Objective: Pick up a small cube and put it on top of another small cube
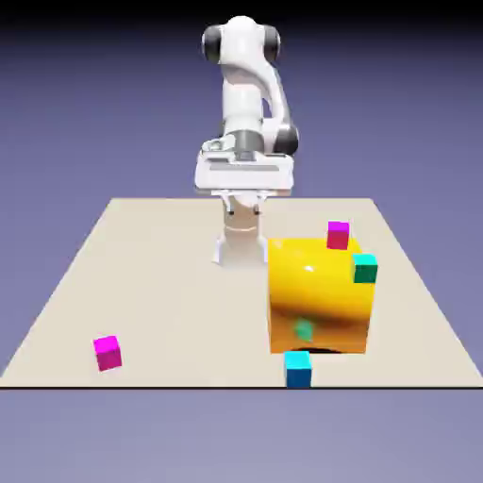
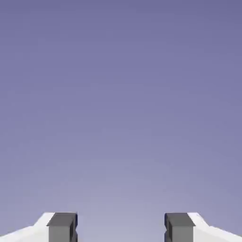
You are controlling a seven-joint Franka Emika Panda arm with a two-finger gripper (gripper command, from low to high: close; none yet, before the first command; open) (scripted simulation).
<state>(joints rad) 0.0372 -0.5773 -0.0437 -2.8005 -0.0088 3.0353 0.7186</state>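
Note:
The small magenta cube lies alone near the table's front edge, at the exterior view's left. My gripper hangs high over the far middle of the table, well away from it. In the hand view the gripper is open, its two grey fingertips wide apart with nothing between them. That view shows only the blue-violet backdrop, no cube. A slightly redder pink cube sits by the far top corner of the big yellow block.
The glossy yellow block stands right of the table's middle. A green cube sits at its upper right edge. A cyan cube rests on the table just in front of the block.

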